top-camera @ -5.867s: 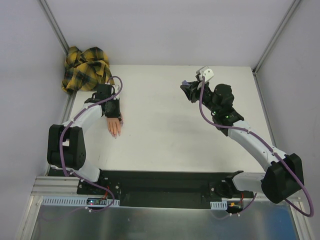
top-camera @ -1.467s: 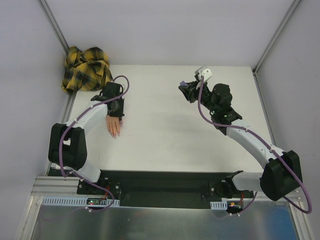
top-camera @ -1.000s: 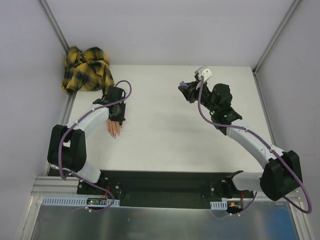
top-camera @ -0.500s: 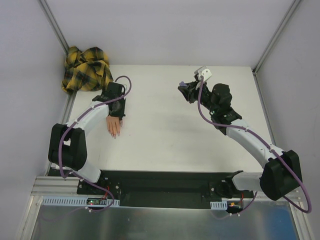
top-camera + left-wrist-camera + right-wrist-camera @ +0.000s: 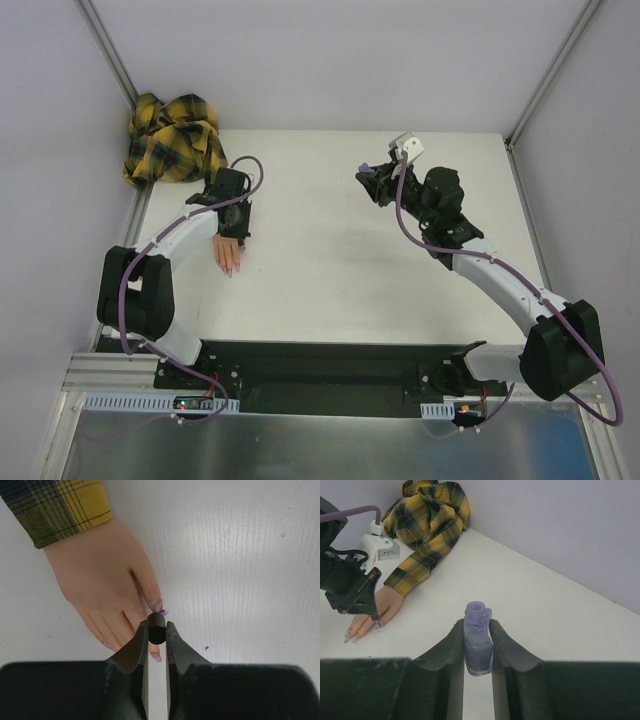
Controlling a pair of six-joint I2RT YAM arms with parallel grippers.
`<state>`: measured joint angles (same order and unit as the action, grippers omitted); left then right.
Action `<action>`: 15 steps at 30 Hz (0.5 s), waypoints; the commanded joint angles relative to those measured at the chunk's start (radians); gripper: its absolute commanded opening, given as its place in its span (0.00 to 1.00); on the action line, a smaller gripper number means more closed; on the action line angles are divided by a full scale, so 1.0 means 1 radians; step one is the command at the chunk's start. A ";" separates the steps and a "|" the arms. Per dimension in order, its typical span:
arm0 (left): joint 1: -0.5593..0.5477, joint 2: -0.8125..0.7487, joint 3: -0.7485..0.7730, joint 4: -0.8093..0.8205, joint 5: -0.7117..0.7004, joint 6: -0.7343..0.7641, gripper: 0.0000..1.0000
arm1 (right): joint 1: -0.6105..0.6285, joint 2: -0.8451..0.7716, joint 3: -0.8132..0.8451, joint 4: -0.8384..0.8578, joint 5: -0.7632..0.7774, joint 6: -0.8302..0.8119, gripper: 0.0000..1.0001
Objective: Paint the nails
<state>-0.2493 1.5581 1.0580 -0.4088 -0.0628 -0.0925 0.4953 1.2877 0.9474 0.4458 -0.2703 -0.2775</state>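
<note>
Though unclear overhead, cap (image 5: 156, 628) beside nails (image 5: 158, 605)

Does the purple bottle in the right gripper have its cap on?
No, in the right wrist view the purple bottle shows a bare threaded neck with no cap on it.

Lab booth: white table (image 5: 330, 250), grey walls (image 5: 330, 60), aluminium frame (image 5: 107, 50).

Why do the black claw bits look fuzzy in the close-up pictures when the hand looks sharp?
Left wrist view: the left claw sits right by the lens, so its near parts go soft; the fake hand beyond is sharp. Right wrist view: same for the right claw, with the bottle clearer. Top view: evenly sharp, faint shadows.
</note>
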 commanded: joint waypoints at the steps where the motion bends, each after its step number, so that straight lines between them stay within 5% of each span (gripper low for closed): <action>1: 0.001 0.023 0.063 -0.016 0.000 0.013 0.00 | 0.002 0.002 0.025 0.085 -0.020 0.004 0.00; 15: 0.008 -0.027 -0.006 -0.013 -0.005 0.002 0.00 | 0.002 0.002 0.028 0.087 -0.030 0.012 0.00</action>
<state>-0.2409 1.5795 1.0878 -0.4046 -0.0620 -0.0925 0.4953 1.2884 0.9474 0.4458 -0.2749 -0.2749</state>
